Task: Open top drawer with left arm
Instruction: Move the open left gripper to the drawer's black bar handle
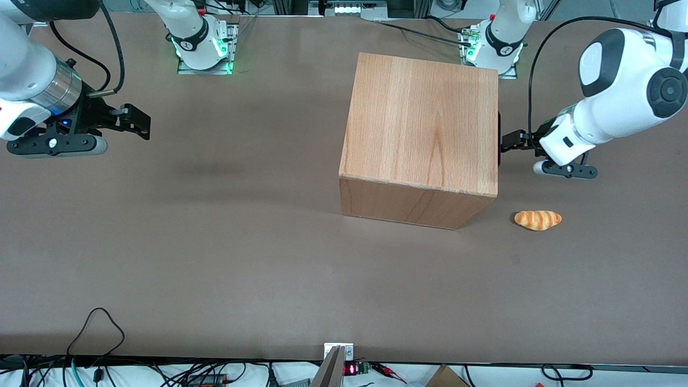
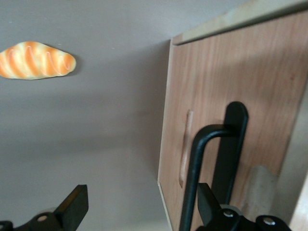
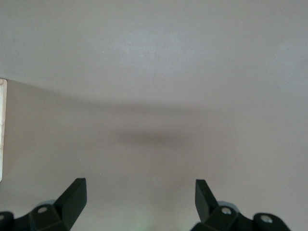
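The cabinet (image 1: 419,145) is the landmark here: a plain wooden box standing on the table (image 1: 215,258), a little toward the working arm's end. Its drawer side faces that end, so the front camera sees only the top and one plain wall.

The left arm (image 1: 618,91) reaches in toward this drawer side, low above the table, with its wrist pointing at the cabinet.

The top drawer (image 2: 226,120) sits in the cabinet and looks fully closed; in the wrist view its front panel lies flush, with no gap showing an interior.

The bread roll (image 1: 538,220) lies on the table near the cabinet's drawer side, nearer to the front camera than the arm, and well apart from the gripper.

The gripper (image 1: 510,141) is just in front of the drawer side, almost touching it. Its fingers (image 2: 72,204) are spread wide and hold nothing.

The handle (image 2: 211,163), a slim black bar, stands out from the drawer panel. In the wrist view the bar passes between the two fingers, close to one of them and far from the other. Its long axis runs across the line that joins the fingers, so closing should catch it. In my judgement the next move is to close on the bar and then pull straight away from the cabinet, toward the working arm's end. I cannot tell if the fingers are deep enough past the bar.
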